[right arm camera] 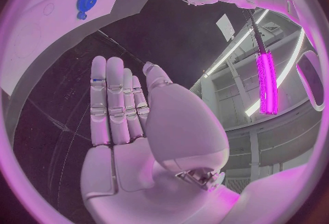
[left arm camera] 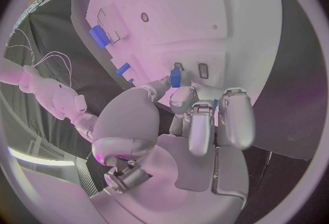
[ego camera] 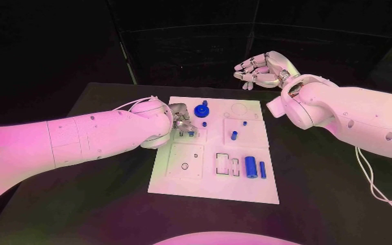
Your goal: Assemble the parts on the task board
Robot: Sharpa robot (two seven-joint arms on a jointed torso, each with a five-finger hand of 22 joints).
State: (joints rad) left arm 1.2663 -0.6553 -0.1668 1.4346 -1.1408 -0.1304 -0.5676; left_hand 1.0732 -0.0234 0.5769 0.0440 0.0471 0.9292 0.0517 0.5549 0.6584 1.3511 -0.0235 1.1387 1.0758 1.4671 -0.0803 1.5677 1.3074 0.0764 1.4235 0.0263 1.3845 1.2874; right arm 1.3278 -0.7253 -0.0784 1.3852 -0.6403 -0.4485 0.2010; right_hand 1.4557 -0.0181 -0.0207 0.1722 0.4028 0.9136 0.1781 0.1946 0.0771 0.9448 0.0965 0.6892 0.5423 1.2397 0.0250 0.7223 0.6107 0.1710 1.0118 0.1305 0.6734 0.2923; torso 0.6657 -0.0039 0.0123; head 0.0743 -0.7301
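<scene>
Bathed throughout in pink-magenta light. Dark beyond the desk (ego camera: pixel 106 94), nearly black behind it. Bright glare on the task board (ego camera: pixel 214 184), washing out its near edge; soft shadow beside the left hand (ego camera: pixel 178 119). Strongly bent at the rims of both wrist views, dark-framed. Lit by a glowing magenta tube (right arm camera: pixel 266 82) and pale ceiling strips near it.

The left robot hand (ego camera: pixel 178 121) and its arm lay across the task board's (ego camera: pixel 184 185) left edge, blocking approach to the upper-left slots. A blue gear (ego camera: pixel 201 109) lay flat just beside its fingers. Two blue cylinders (ego camera: pixel 255 167) lay at the board's lower right, a small blue peg (ego camera: pixel 234 135) mid-board. The right robot hand (ego camera: pixel 260 70) hung fingers apart beyond the board's far right corner, well clear, leaving the right side and near counter (ego camera: pixel 327 194) open.
</scene>
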